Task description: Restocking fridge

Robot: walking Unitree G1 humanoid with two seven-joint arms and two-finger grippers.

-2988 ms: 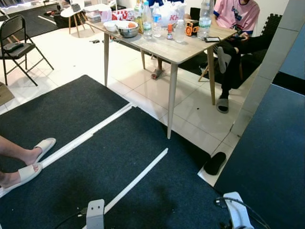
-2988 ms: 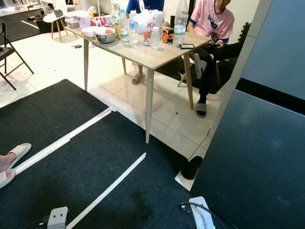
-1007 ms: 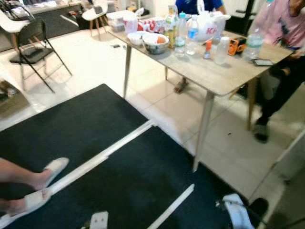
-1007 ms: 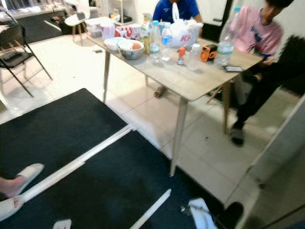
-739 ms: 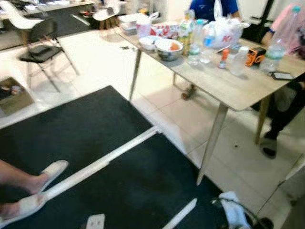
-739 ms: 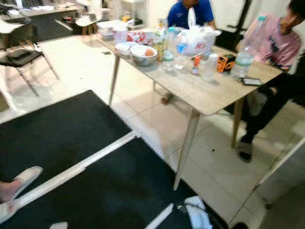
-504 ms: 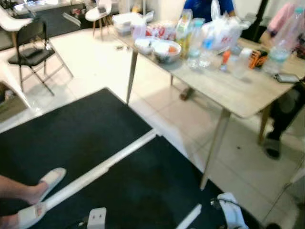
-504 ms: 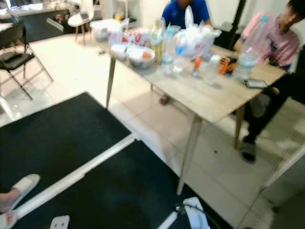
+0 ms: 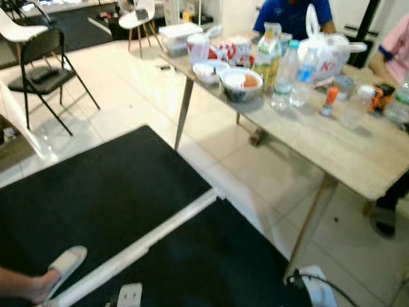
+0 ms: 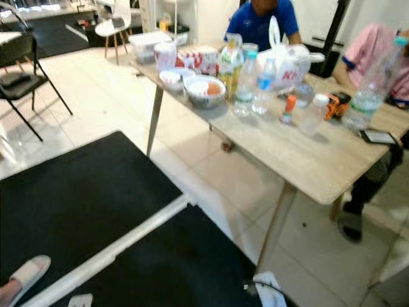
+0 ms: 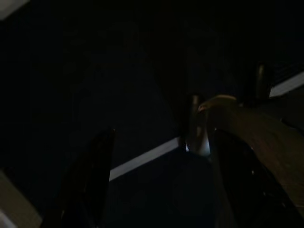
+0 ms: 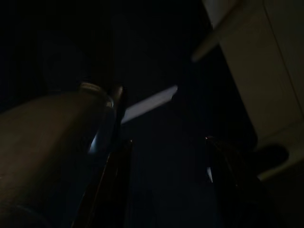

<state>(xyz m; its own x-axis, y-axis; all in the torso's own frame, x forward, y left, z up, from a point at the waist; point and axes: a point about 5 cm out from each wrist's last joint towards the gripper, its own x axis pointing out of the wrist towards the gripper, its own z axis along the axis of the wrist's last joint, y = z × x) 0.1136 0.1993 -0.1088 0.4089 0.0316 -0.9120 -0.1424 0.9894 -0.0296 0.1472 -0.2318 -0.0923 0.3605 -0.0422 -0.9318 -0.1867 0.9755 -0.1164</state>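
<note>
A light wooden table (image 9: 358,160) stands ahead to the right, holding two bowls (image 9: 241,84), clear water bottles (image 9: 285,68), a yellow-green drink pack (image 9: 264,50), a white plastic bag (image 9: 327,48), a small orange-capped bottle (image 9: 329,101) and a clear jar (image 9: 354,107). Both arms hang low over the dark mat: the left wrist (image 9: 130,295) and the right wrist (image 9: 317,291) peek in at the bottom edge. In the dark wrist views the left gripper (image 11: 161,137) and the right gripper (image 12: 168,142) are open, with nothing between the fingers.
A person in blue (image 10: 259,19) and a person in pink (image 10: 370,48) sit behind the table. A foot in a white slipper (image 9: 56,272) rests on the black mats (image 9: 108,192), which a white strip (image 9: 147,240) divides. A black folding chair (image 9: 45,64) stands far left.
The camera has turned left and drawn nearer the table. The dark fridge door on the right has slid out of the picture. Both arms still hang low.
</note>
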